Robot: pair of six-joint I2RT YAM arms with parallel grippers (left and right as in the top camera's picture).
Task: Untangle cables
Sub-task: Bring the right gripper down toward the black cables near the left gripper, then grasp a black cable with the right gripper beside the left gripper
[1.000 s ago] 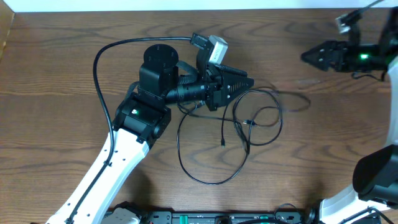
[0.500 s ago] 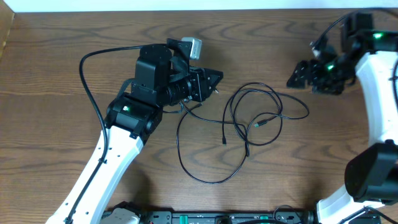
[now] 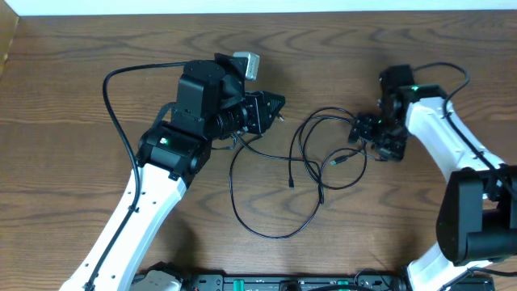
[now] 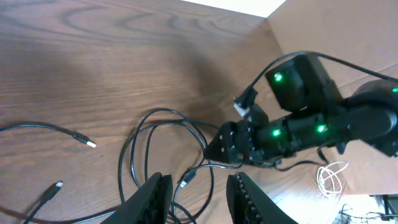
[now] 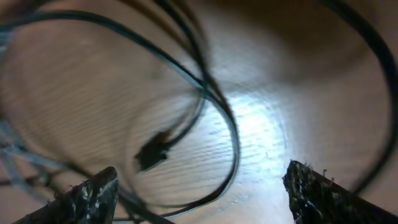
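Observation:
The black cables lie in loose overlapping loops at the table's middle, with a large loop trailing toward the front. One small plug end rests inside the loops. My left gripper hovers left of the tangle, open; in the left wrist view its jaws are parted above black strands. My right gripper sits low over the tangle's right side, wide open, with a blurred strand and a plug just below. A white cable coil lies apart, beyond the right arm.
The left arm's thick black cable arcs over the table's left side. A brown cardboard wall stands past the right arm. The table's far edge meets a white strip. The arms' base rail runs along the front.
The right arm swung in from the far right and came down onto the tangle's right side. The left gripper drew back left off the cables, then held still.

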